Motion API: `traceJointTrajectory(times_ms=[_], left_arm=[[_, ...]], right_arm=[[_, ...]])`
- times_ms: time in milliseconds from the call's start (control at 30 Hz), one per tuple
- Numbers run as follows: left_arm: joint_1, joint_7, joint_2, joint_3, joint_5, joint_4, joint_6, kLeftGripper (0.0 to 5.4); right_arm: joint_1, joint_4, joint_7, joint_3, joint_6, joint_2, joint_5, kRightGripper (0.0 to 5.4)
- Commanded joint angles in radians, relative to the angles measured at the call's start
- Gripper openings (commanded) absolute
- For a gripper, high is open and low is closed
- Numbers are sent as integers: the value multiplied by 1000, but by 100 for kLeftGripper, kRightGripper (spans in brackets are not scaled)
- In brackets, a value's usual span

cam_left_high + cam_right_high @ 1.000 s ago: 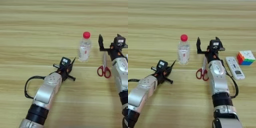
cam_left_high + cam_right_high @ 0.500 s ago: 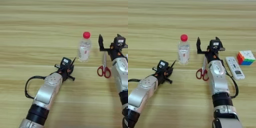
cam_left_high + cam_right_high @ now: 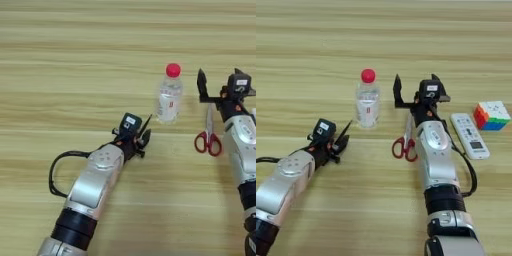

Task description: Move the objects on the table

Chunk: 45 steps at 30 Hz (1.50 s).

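Observation:
A clear plastic bottle [image 3: 367, 104] with a red cap [image 3: 173, 70] stands upright mid-table. My left gripper [image 3: 145, 133] lies low on the table, just short of the bottle and slightly to its left. Its thin black fingers [image 3: 346, 131] are spread and open, with nothing between them. Red-handled scissors [image 3: 405, 143] lie to the right of the bottle, blades pointing away. My right gripper [image 3: 416, 94] hovers over the blade tips, wide open and empty. A white remote [image 3: 470, 143] lies further right, beside that arm.
A coloured puzzle cube [image 3: 491, 116] sits just past the remote at the right edge. A black cable loops beside my left forearm [image 3: 57, 170]. Bare tabletop [image 3: 75, 60] stretches across the far and left side.

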<state>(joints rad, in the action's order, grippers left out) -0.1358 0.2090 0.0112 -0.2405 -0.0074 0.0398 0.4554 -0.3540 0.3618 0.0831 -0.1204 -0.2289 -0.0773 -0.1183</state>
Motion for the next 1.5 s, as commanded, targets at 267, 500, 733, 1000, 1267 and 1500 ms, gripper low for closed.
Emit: traceJointTrajectory(times_ms=[267,500,733,1000,1267,1500], left_arm=[[-3,41,2,7,-17,-16,-47,352],[-1,85,23,-5,-4,-4,-167,413],[-12,102,30,-1,3,54,-291,481],[-34,142,41,-18,9,91,-323,538],[-51,164,32,-35,3,104,-344,538],[-57,179,18,-34,-13,109,-377,538]], right_arm=[[-21,28,-15,-10,-8,-7,6,540],[-24,35,-17,-9,-11,-6,7,540],[-27,42,-17,-8,-14,-5,8,540],[-26,42,-16,-8,-14,-6,8,540],[-25,43,-15,-10,-15,-6,9,540],[-27,53,-21,-13,-10,-11,16,540]])
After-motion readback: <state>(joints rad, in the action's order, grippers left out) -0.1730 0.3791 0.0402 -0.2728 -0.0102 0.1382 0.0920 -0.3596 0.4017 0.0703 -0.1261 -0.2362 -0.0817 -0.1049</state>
